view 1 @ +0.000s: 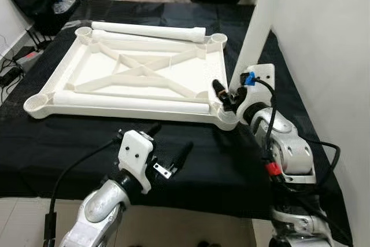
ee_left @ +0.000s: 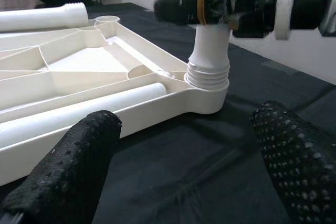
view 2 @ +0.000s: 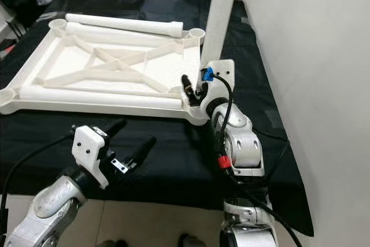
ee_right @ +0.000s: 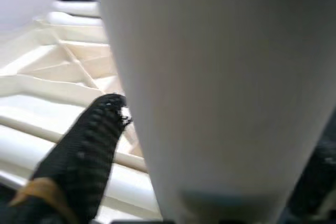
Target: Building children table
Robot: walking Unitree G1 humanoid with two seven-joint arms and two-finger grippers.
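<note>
Tabletop [view 1: 139, 73], upside down on black cloth, lies just ahead of your right gripper [view 1: 226, 98], which is open around an upright leg [view 1: 254, 33] seated in the corner socket [ee_left: 207, 85]. Tilt it and threads may cross. Left gripper [view 1: 170, 151] hovers wide open nearby.

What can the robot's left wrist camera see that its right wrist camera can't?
The left wrist view alone shows the threaded end of the upright leg sitting in the tabletop's corner socket, the black cloth, and the open left gripper. The right wrist view alone gives a very close look at the leg's smooth side beside a right gripper finger. Both show that leg, the upside-down tabletop's ribs and a spare leg lying in it.
</note>
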